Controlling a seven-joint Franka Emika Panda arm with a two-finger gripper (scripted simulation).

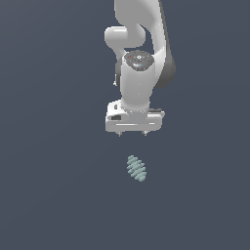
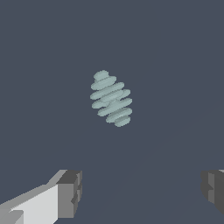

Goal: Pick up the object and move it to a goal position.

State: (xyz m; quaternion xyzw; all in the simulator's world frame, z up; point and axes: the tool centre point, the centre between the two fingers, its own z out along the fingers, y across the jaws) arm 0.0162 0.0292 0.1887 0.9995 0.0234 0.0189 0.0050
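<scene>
The object (image 1: 136,168) is a small pale teal-green oval piece with screw-like ribs. It lies on the dark grey surface in the exterior view, just in front of and below the white arm. My gripper (image 1: 132,133) hangs above it and a little behind, apart from it. In the wrist view the object (image 2: 111,98) lies ahead of the two fingers (image 2: 70,192), which stand wide apart with nothing between them. The gripper (image 2: 142,190) is open and empty.
The flat dark grey surface (image 1: 49,195) fills both views. The white arm (image 1: 141,44) rises behind the gripper. No other objects show.
</scene>
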